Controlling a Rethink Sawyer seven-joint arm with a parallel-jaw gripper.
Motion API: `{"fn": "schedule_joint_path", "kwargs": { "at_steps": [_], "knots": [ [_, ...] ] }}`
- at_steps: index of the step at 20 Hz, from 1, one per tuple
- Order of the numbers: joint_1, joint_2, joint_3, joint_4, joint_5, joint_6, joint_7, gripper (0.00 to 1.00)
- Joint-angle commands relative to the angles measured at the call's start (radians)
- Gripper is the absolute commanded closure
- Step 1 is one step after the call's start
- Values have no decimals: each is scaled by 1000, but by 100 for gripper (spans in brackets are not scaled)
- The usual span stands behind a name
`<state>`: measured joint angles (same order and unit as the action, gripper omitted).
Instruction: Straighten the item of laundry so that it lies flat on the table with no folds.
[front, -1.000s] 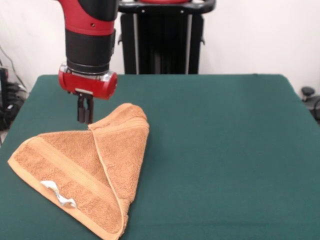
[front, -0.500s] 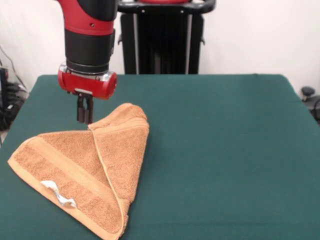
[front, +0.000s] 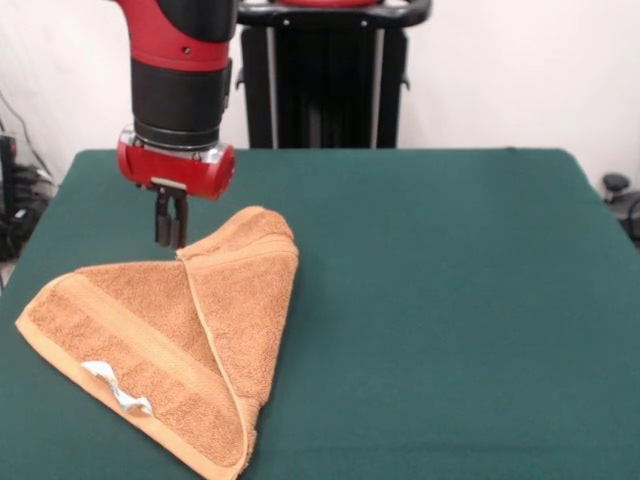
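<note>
The towel (front: 165, 345) sits at the near left of the green table (front: 450, 300), folded into a rough triangle, apex pointing far-right, long edge running from left down to the near edge, white tag (front: 115, 385) showing. The gripper (front: 169, 240) hangs just left of the apex, fingers pressed together, holding nothing.

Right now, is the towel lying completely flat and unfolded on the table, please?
No, the towel is folded into a rough triangle on the table, with one flap doubled over along a hemmed edge.
</note>
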<state>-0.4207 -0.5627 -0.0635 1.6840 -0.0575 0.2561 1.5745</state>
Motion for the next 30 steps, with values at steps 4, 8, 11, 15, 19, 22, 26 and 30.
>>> {"fn": "schedule_joint_path", "kwargs": {
  "at_steps": [4,8,11,15,19,22,26,30],
  "knots": [
    [27,87,73,-17,41,19,176,100],
    [31,92,71,-19,42,12,180,100],
    [28,98,77,-19,43,9,180,100],
    [46,105,54,-34,45,15,190,100],
    [45,104,52,-32,20,-45,183,0],
    [51,104,41,-33,23,-61,196,0],
    [50,110,43,-33,41,-11,196,0],
    [58,112,35,-36,39,-23,200,0]
  ]
}}
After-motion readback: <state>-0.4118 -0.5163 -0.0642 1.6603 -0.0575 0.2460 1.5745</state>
